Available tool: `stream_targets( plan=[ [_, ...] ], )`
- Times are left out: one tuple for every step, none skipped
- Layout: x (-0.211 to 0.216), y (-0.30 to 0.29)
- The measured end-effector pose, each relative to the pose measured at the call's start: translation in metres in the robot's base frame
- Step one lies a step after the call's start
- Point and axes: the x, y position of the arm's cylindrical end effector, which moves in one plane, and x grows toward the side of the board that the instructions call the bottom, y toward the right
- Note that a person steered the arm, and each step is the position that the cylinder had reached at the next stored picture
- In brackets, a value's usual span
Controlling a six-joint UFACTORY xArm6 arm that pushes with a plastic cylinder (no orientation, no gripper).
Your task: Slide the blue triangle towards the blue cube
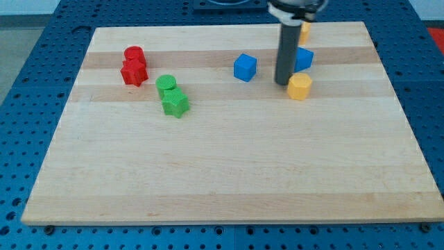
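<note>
My tip [281, 82] rests on the tabletop [229, 167] near the view's top right; the rig is a bare dark rod with no fingers, so nothing is clenched or grasped. Just to the tip's right, touching or nearly so, sits the yellow block [300, 87], shape roughly hexagonal but hard to confirm. Directly behind the rod, toward the view's upper right, the blue triangle [303, 58] shows only partly, its left side hidden by the rod. Another yellow block [304, 30] peeks out farther up, near the tabletop's top edge, mostly covered by the arm. To the tip's left, a short way off, the blue cube [245, 67] stands alone, with the rod between it and the blue triangle. Well apart on the view's left: a green cylinder [166, 85] touching a green star-like block [175, 103] below it, and a red cylinder [134, 54] touching a red star-like block [134, 72].
</note>
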Motion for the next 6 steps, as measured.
stream_targets(
  plan=[
    [-0.013,0.039],
    [-0.017,0.075],
    [-0.035,0.087],
    [-0.042,0.063],
    [-0.041,0.025],
    [-0.041,-0.012]
  ],
)
